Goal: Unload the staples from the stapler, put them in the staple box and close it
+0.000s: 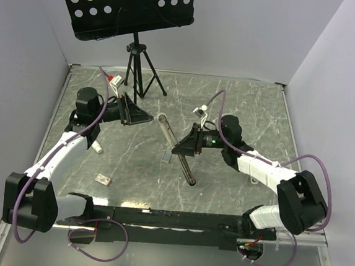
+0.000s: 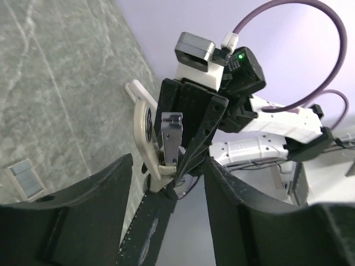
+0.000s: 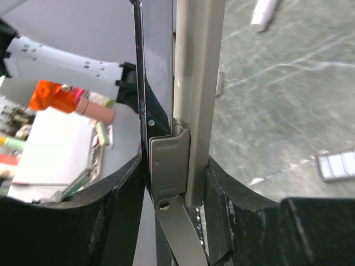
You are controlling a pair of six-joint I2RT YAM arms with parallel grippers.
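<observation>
The left arm is stretched up the left side of the table [image 1: 242,107], with its forearm bent inward so that the left gripper [image 1: 143,115] is pointed to the right, toward the middle. Its fingers [image 2: 100,210] are spread apart and nothing is held between them; a gap is kept between this gripper and the stapler [image 1: 165,131].

The right arm is reached in from the right, its elbow folded near the front corner and its wrist turned to the left. The right gripper [image 1: 179,149] is clamped on the stapler near its hinge, one finger [image 3: 116,221] pressed against each side. A green light [image 2: 239,55] is lit on the right wrist.

The stapler is held near the middle of the table, between the two grippers. Its pale top is pointed toward the far left, and its thin dark bar [image 1: 188,171] is extended toward the near right. Whether its lower end is touching the table cannot be told.

A short white cylinder [image 1: 97,146] is laid beside the left forearm, and a small flat block [image 1: 103,179] is set nearer the front. Any lettering on the block is too small to be read. A black tripod [image 1: 135,67] carrying a perforated black panel [image 1: 123,7] is stood at the far edge.
</observation>
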